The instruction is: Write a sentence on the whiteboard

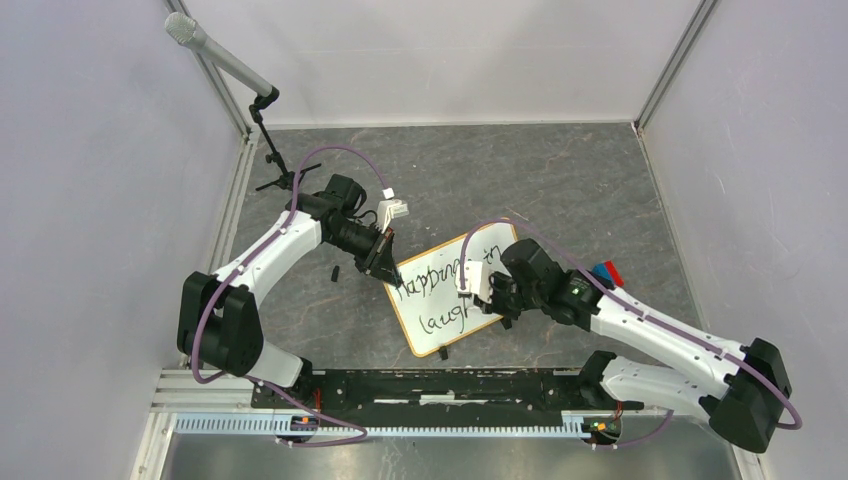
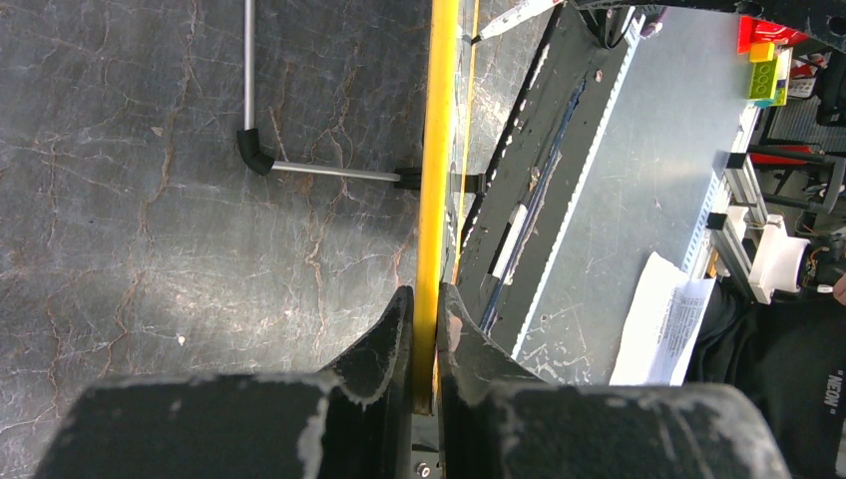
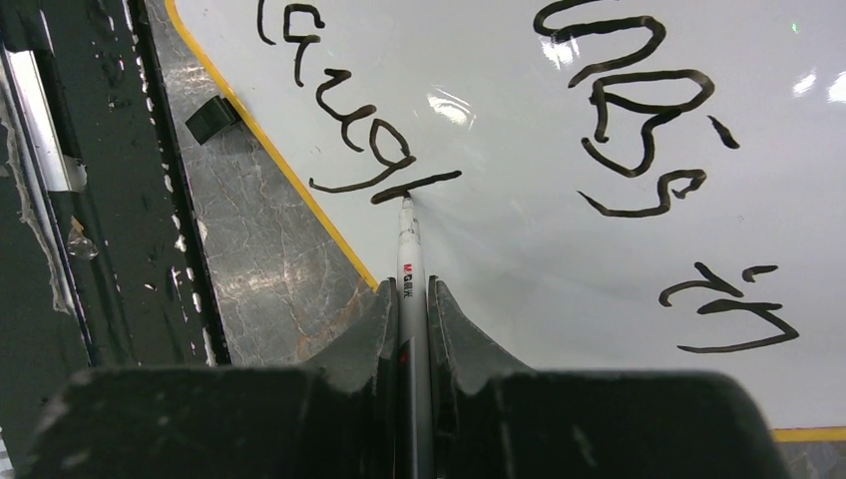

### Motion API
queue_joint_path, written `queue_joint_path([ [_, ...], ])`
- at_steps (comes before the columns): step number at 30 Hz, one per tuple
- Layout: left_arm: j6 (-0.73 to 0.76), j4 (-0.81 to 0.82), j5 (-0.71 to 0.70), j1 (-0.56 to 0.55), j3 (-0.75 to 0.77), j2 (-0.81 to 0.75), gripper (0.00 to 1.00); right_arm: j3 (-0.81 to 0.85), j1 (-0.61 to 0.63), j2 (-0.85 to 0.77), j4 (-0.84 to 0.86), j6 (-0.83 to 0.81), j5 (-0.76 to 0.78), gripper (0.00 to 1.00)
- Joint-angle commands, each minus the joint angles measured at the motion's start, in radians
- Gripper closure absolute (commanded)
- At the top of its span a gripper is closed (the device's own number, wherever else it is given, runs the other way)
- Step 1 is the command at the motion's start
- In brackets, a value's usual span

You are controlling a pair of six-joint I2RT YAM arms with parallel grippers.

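The whiteboard (image 1: 440, 310) lies tilted on the dark floor mat between the arms, with its thin tan frame (image 3: 289, 180) and a black clip foot (image 3: 212, 118). The sentence (image 1: 438, 280) is partly written: one line reads "Happiness in", the lower one "laug". My left gripper (image 1: 386, 260) is shut on the board's top left edge, and the frame (image 2: 437, 150) shows edge-on in its wrist view. My right gripper (image 1: 497, 297) is shut on a grey marker (image 3: 409, 259). The marker's tip touches the board at the end of a fresh stroke after "laug".
A microphone on a small stand (image 1: 270, 140) is at the back left. A small black piece (image 1: 334, 273) lies left of the board. Coloured blocks (image 1: 606, 271) sit behind the right arm. A black rail (image 1: 440, 385) runs along the near edge.
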Motion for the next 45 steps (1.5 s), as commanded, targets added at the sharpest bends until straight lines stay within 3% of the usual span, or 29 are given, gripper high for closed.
queue_joint_path([
  [1,-0.005,-0.008,-0.149,-0.013,-0.035,0.007,0.98,0.050,-0.014,-0.018,0.046,-0.003,0.058,1.00],
  [15,-0.007,-0.009,-0.149,-0.013,-0.035,0.011,0.98,0.006,-0.026,-0.033,0.006,-0.036,0.071,1.00],
  [37,-0.007,-0.010,-0.149,-0.015,-0.034,0.016,0.98,0.019,-0.020,-0.057,-0.046,-0.058,-0.062,1.00],
  [45,-0.006,-0.009,-0.149,-0.015,-0.035,0.011,0.98,0.034,-0.034,-0.062,-0.028,-0.016,0.028,1.00],
])
